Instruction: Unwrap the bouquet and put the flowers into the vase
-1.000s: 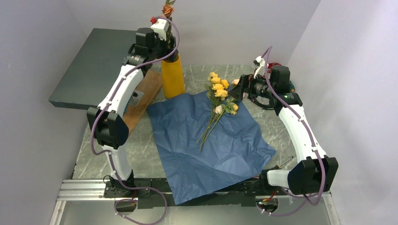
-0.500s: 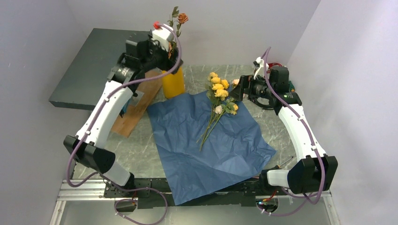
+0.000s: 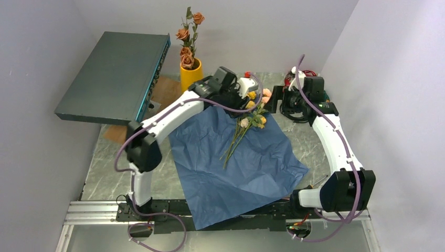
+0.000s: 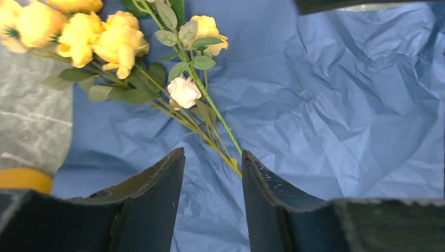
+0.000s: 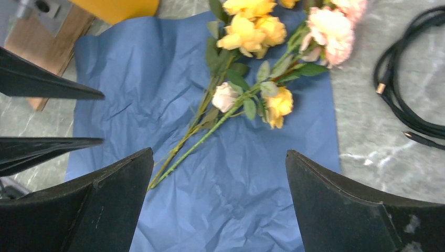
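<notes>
Blue paper (image 3: 236,163) lies spread flat. Flowers (image 3: 243,125) lie on its far part. Vase (image 3: 191,76) stands off its far-left corner, w/ brown-orange roses (image 3: 187,44) in it. L gripper (image 4: 212,155) is high over the paper at the stems, jaws part-open, gripping nothing. R gripper (image 5: 219,152) is above the paper's far-right edge, jaws wide, empty.

Soft, even light comes from overhead, bright; the stone worktop (image 3: 309,142) carries many sharp glints, and the shadows on it are pale and loose-edged. Up close, the fingers (image 4: 152,210) of the left hand (image 4: 212,152) go near-black and blurry, and the yellow flowers (image 4: 113,44) look slightly washed out.
</notes>
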You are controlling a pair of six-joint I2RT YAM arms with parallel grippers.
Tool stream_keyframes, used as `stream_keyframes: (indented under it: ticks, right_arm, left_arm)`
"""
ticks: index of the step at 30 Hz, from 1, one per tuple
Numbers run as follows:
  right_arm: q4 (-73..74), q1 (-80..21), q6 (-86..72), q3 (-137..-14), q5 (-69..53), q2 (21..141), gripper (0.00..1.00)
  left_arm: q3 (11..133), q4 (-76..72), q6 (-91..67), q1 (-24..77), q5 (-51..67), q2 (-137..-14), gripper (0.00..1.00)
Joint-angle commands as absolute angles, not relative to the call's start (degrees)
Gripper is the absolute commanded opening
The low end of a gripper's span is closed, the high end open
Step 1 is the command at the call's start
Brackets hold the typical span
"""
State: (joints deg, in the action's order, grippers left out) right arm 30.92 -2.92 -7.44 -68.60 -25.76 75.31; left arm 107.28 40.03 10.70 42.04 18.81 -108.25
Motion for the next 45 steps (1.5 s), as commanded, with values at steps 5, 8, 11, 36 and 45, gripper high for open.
stream_keyframes:
  ticks: [5, 8, 11, 36, 45]
  right_arm:
    - [34.21, 5.80, -7.67, -68.21, -22.68, 76.10, 1.00]
    - [34.64, 7.33, -7.15, -67.72, -22.33, 75.85, 1.00]
    - [34.63, 7.81, -6.98, -67.10, -22.54, 75.31, 1.00]
    - [34.99, 9.32, -5.06, -65.83, -24.12, 74.95, 0.98]
    - [33.95, 9.32, -6.16, -66.13, -27.87, 75.37, 0.97]
  left_arm:
    - [121.13, 40.04, 0.40, 43.46, 21.77, -124.39, 0.43]
    - [125.23, 39.11, 0.36, 43.80, 21.56, -129.76, 0.44]
    - [128.37, 37.34, 0.35, 43.92, 21.13, -133.69, 0.44]
    - [137.02, 27.14, -2.39, 44.40, 20.57, -145.62, 0.19]
    - [127.41, 15.69, -13.13, 43.19, 21.66, -131.29, 0.02]
